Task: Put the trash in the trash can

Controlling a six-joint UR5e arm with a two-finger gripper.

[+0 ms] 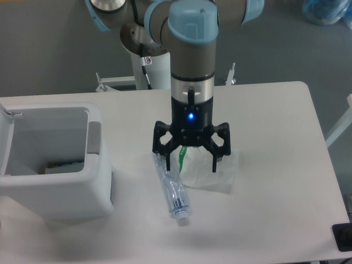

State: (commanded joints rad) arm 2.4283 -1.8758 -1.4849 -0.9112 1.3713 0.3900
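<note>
White trash can (52, 187) stands at the left of the surface (275, 220), lid open, some items visible inside. Crushed clear plastic bottle (171, 190) lies right of it, white cap end toward the near edge. Tool (190, 166) is directly above the crumpled wrapper (212, 177), fingers spread apart, one tip on each side of the wrapper's green strip, gripping nothing. Wrapper lies just beside the bottle, on its right.

You see a crushed clear plastic bottle (172, 190) with white cap, a translucent white wrapper (212, 173) striped green, a black gripper (191, 166) lit blue, and a white bin (60, 195) with grey panel.
</note>
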